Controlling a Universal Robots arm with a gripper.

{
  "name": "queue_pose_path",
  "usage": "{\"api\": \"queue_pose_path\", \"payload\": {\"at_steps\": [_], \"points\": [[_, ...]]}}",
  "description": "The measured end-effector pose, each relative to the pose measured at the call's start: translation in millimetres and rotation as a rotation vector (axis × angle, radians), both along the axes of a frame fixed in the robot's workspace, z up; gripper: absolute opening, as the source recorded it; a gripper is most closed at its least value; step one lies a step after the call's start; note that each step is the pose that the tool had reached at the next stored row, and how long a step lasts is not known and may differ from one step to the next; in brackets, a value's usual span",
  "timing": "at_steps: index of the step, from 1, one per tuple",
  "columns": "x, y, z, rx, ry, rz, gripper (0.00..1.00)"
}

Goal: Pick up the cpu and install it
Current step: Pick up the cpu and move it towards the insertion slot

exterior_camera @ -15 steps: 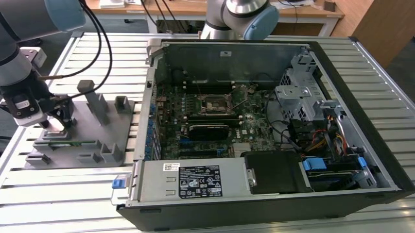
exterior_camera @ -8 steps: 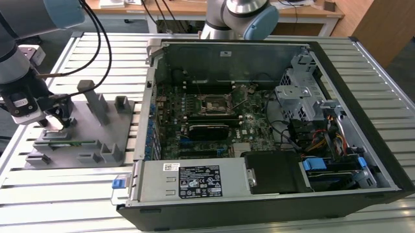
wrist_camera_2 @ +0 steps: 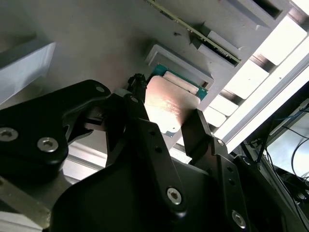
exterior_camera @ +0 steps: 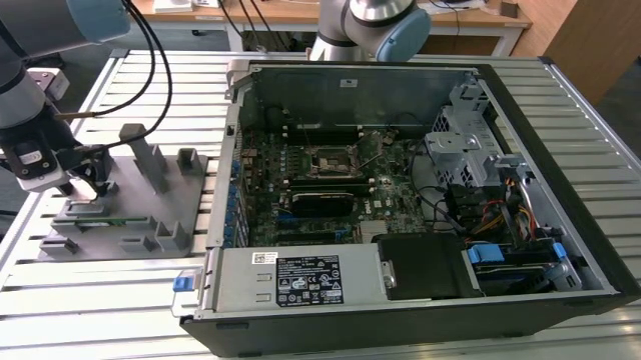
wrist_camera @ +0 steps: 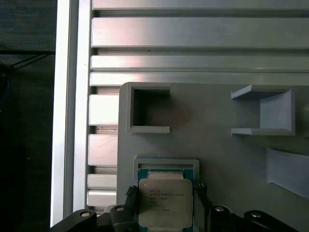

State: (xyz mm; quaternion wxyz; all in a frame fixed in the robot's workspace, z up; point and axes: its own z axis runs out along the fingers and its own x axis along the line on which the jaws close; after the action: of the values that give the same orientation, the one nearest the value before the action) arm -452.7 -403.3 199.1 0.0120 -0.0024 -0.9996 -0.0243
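Grey plastic fixture plate (exterior_camera: 140, 196) lies by the slatted aluminium tabletop (exterior_camera: 120, 307) edge, at the exterior view's left. Its shallow square pocket (wrist_camera: 167, 163) holds the cpu (wrist_camera: 165, 205), a flat silvery square chip on a green base, lying flat. Black gripper (wrist_camera: 165, 193) is down over the pocket, jaws on either side of the chip and tight to its edges; cannot tell if they clamp it. Long green memory stick (exterior_camera: 103, 220) sits in a neighbouring slot, and grey upright posts (exterior_camera: 150, 161) stand close. Open black computer case (exterior_camera: 591, 247) with its green motherboard (exterior_camera: 320, 187) lies just beside the plate.
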Motion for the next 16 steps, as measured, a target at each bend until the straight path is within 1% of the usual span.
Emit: {"api": "queue_pose_path", "payload": {"at_steps": [8, 16], "points": [[0.0, 0.1, 8.4, 0.0002, -0.0003, 0.000, 0.54], [0.0, 0.0, 12.4, 0.0002, -0.0003, 0.000, 0.54]]}}
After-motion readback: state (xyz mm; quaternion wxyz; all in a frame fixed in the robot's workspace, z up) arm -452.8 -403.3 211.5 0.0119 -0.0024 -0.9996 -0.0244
